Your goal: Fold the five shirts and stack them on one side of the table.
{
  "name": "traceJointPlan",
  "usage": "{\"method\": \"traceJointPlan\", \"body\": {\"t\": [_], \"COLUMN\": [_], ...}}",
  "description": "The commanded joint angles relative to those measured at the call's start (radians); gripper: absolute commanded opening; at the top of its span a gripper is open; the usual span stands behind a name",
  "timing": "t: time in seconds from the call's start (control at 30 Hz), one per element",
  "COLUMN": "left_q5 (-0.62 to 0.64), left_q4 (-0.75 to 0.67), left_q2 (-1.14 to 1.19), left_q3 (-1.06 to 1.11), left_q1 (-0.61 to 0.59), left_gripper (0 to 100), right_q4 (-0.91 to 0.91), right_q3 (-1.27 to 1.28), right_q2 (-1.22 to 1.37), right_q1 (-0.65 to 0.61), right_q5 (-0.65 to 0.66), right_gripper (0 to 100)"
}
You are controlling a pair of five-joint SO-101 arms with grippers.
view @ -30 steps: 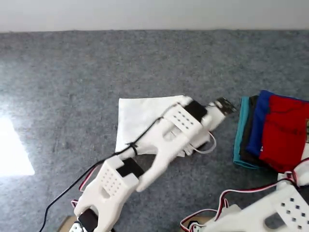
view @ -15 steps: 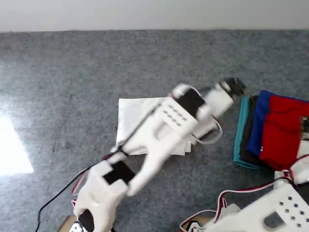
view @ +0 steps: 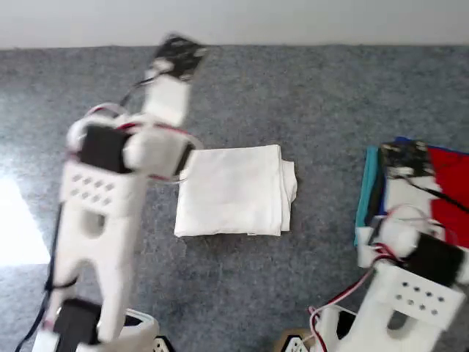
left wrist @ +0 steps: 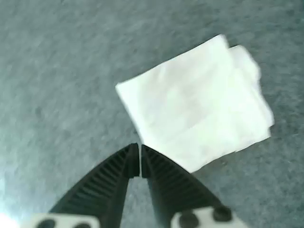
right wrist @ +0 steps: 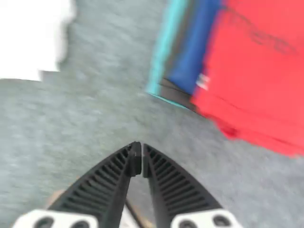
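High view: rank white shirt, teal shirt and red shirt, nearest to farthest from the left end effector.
From the left end effector, at the far left:
1. White shirt: folded, centre of view.
2. Teal shirt: right side, lowest layer, edge showing.
3. Red shirt: far right, top layer.

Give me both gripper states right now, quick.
Left gripper: closed, holding nothing.
Right gripper: closed, holding nothing.
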Motion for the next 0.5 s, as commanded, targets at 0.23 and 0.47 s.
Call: {"method": "traceJointPlan", "body": {"t": [0.23, 0.47], "left_q5": [0.005, 0.000], "left_q4": [0.011, 0.002], "left_q2": [-0.270, -0.292], "left_q3": [0.183, 0.272], "left_q1": [-0.224, -0.520], "left_gripper": [2, 2], "right_q4": [-0.237, -0.366], "right_q3": [-0.014, -0.226], "right_q2": [0.257, 0.639], "right_q1": [-0.545, -0.608], "right_q5": [-0.414, -0.620], "right_gripper": [25.6, 25.8]}}
